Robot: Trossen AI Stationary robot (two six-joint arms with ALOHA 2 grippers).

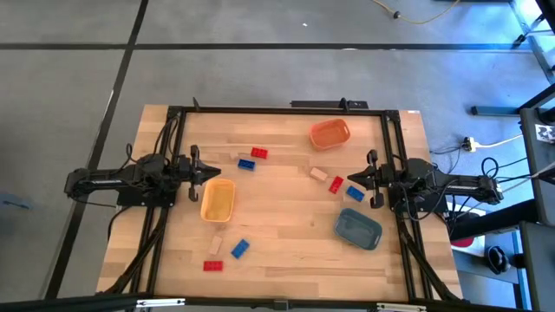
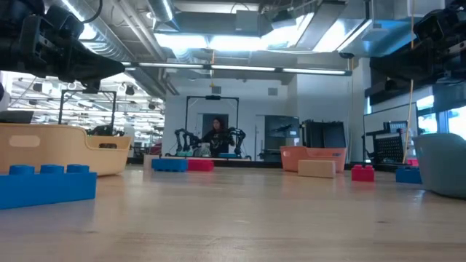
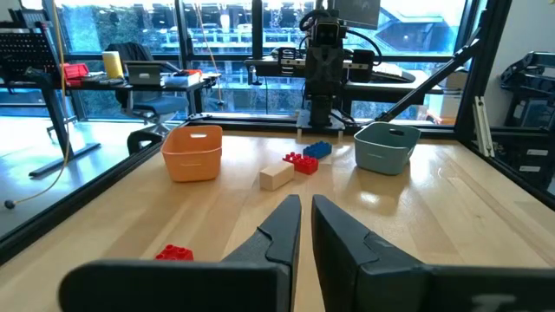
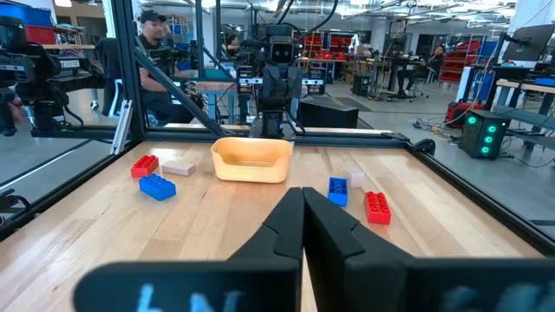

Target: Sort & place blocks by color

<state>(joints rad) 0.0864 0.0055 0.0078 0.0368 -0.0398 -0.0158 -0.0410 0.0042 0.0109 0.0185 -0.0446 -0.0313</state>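
Blocks lie in three loose groups on the wooden table. A red block, a blue one and a beige one lie toward the far side. A beige, a red and a blue block lie close to my right gripper. A beige, a blue and a red block lie near the front left. My left gripper waits at the left edge, level, with only a narrow slit between its fingers. My right gripper is shut, level and holds nothing.
A yellow tray stands just in front of my left gripper. An orange tray stands at the far right and a slate-blue tray at the near right. A black frame borders the table. A person sits beyond the table.
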